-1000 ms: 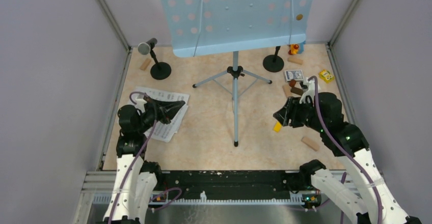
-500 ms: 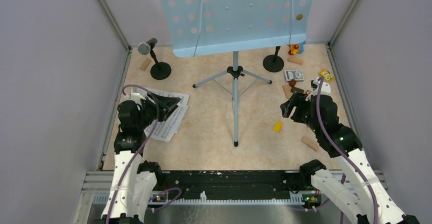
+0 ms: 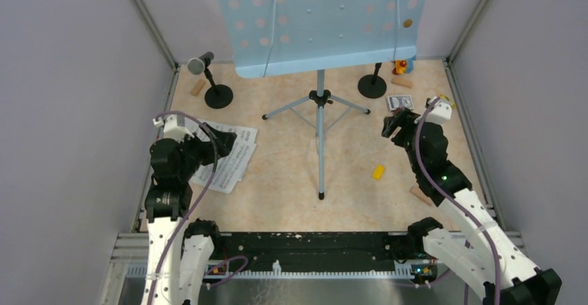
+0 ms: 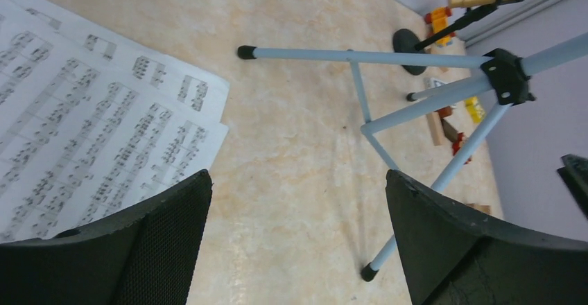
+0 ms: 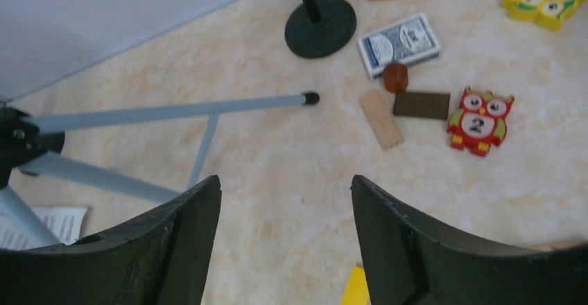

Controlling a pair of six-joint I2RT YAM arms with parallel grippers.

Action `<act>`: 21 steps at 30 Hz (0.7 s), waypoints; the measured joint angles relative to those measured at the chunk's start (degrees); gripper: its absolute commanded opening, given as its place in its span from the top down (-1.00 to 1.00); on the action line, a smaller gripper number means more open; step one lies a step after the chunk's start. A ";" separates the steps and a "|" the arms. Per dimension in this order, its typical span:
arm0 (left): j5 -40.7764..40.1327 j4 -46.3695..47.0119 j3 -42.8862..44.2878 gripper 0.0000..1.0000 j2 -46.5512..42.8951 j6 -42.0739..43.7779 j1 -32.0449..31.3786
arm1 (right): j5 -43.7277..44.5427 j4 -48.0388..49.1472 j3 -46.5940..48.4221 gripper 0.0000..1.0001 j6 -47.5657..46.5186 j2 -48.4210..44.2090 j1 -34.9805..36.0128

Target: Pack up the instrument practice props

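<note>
Left end effector (image 3: 225, 141) spread wide, empty, over the right edge of the white printed music sheets (image 3: 232, 168) on the left of the desk (image 3: 291, 180). Risk: flat paper, so fingers skid or lift only the top sheet.

Right end effector (image 3: 392, 126) spread, empty, pointed at small wooden blocks (image 5: 381, 118) and red owl toy (image 5: 480, 120), so wrong-item grab is likely.

Either arm clipping the grey tripod legs (image 3: 320, 138) could tip the light blue hole-punched music stand (image 3: 319, 21).

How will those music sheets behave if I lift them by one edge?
Likely floppy: the music sheets are thin paper lying flat. Two overlapping corners show, so the stack may slide apart. Flush against the table, an edge will probably be hard to pinch.
</note>
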 measured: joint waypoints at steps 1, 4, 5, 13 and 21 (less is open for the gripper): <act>-0.87 -1.03 0.24 -0.97 0.00 1.29 0.00 | 0.83 2.69 0.02 -0.37 -0.28 1.62 0.00; -4.42 -3.21 0.66 -0.97 0.00 4.17 -0.13 | 2.93 10.60 0.02 -0.38 -1.29 7.30 -0.11; -5.49 -3.74 0.70 -0.97 0.00 5.09 -0.22 | 3.21 13.38 0.02 -0.38 -1.66 9.51 -0.37; -7.91 -3.48 0.35 -0.98 -0.35 9.62 -1.01 | -5.22 30.99 4.00 -0.40 -1.09 29.57 -11.15; -6.82 -2.51 -0.87 -0.97 0.15 10.69 -1.03 | -21.38 42.03 11.74 -0.36 2.47 41.00 -16.90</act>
